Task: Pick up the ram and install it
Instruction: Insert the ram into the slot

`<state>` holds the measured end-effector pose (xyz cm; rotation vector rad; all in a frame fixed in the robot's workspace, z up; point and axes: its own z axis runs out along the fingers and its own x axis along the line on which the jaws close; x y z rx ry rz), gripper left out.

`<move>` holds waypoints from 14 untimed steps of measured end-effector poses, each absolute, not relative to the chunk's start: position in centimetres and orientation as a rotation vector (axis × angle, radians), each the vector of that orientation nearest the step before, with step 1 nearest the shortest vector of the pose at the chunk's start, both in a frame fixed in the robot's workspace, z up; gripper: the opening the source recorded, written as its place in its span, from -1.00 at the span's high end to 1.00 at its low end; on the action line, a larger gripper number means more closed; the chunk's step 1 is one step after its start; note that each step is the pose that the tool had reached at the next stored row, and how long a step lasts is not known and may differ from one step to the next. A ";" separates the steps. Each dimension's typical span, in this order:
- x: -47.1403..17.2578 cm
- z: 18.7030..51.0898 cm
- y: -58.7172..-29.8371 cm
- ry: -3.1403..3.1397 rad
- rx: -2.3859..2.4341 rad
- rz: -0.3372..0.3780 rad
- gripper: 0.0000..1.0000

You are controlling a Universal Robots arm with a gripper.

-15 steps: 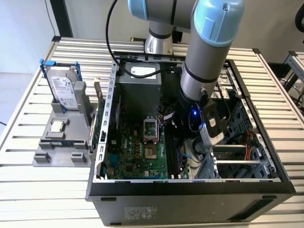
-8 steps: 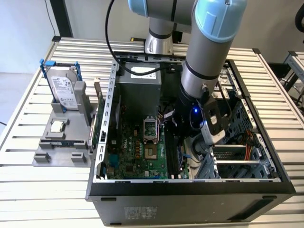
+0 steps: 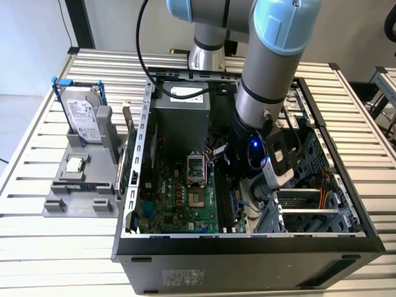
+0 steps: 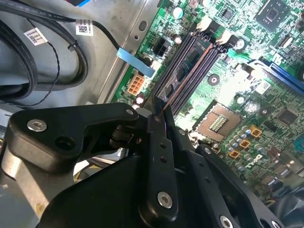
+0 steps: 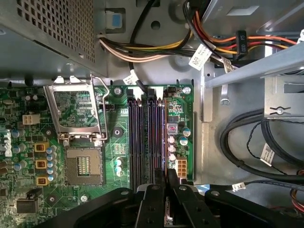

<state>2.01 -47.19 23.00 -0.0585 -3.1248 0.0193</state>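
Exterior view: a robot arm reaches down into an open computer case that lies on its side on a slatted desk. The arm's wrist is sunk in the middle of the case, just at 3 o'clock of the open processor socket on the green motherboard. Outside the case, at 9 o'clock, a grey fixture carries a silver hard drive.

Both wrist views look down past the black hand onto the long black memory slots. The hand's fingers are drawn close together on a thin board. That board appears to be the ram, so the hand is gripping it. Much of the stick shows, and its chips are in view. It is held in line with the slots, right above them. Whether its lower edge touches a slot yet cannot be told.

Judged from this, the pick-up is done and the installing step is in hand. Seating the stick would call for keeping it upright and square to one slot, matching its notch, then pressing straight down with even force. A tilt could jam it or strain the board.
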 end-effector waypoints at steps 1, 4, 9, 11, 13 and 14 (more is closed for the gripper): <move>2.0 23.0 -47.2 -3.125 -0.059 0.019 1.00; 2.0 22.8 -47.2 -3.125 -0.059 0.020 1.00; 2.0 22.8 -47.2 -3.125 -0.053 0.019 1.00; 2.0 22.7 -47.3 -3.125 -0.046 0.019 1.00; 1.9 22.7 -47.3 -3.125 -0.040 0.020 1.00; 1.9 22.7 -47.3 -3.125 -0.038 0.020 1.00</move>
